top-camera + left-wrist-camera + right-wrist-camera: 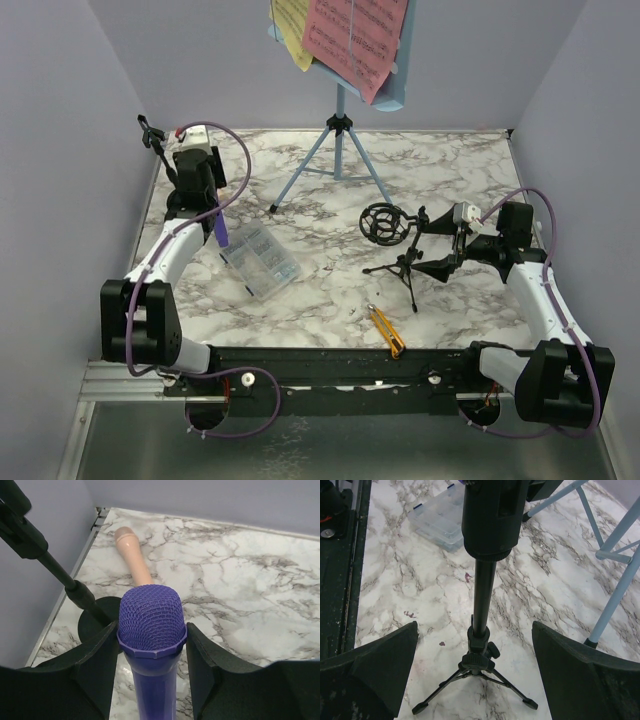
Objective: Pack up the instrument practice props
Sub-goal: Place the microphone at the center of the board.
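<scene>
**Left arm holds the purple microphone; right arm straddles a mic stand**

The marble bench [330, 300] carries everything. At its far edge stands the light-blue music rack [338, 150] on tripod legs, with a pink page [355, 35] and a yellow page [292, 30] on its top.

The left arm [165, 255] stretches forward along the left side. The left end effector [152, 645] is clamped on the purple microphone [150, 617], with a finger pressed against each side just below the mesh head.

The right arm [535, 290] runs up the right side with its wrist turned in toward the centre. The right end effector [440, 245] is spread wide, and its fingers [380, 665] stand clear on either side of the pole of a black tripod mount [482, 600], which is upright on the bench.

A second black mount [35, 540] stands in the far-left corner. A clear box [260, 260] lies near the left arm.

The beige microphone [134, 555] lies flat on the bench just beyond the purple one, beside the corner mount's round base. A yellow-and-black utility knife [385, 332] lies at the near edge.
</scene>
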